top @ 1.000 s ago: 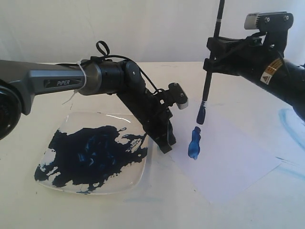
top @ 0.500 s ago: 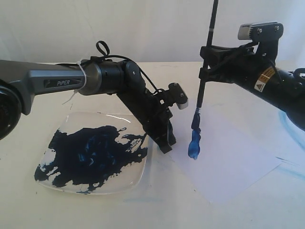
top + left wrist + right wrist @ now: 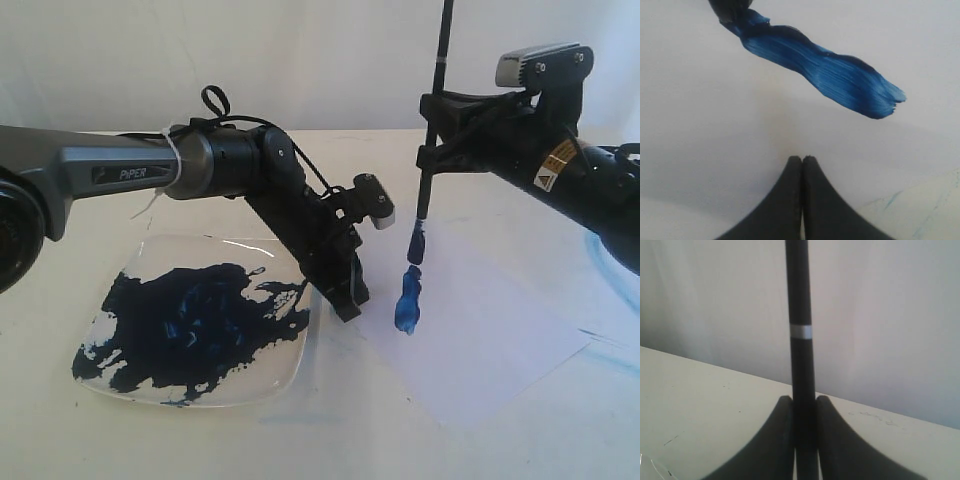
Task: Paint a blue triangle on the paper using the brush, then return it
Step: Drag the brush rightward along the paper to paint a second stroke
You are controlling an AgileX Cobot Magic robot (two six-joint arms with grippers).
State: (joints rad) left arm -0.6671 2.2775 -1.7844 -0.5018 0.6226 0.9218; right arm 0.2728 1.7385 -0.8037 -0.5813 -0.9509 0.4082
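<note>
My right gripper point(image 3: 430, 152) pinches brush point(image 3: 437, 95) upright, tip at blue stroke's point(image 3: 407, 305) 12 o'clock end | my left gripper point(image 3: 802, 159), pressed together, likely steadying paper point(image 3: 500, 330)

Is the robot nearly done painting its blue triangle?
Not nearly. Done: one thick blue stroke lies on the paper, which makes a single side. In hand: the right gripper has its jaws shut on the brush, held upright with its wet tip at one end of the stroke. Left: two more sides to close the triangle, then returning the brush.
</note>
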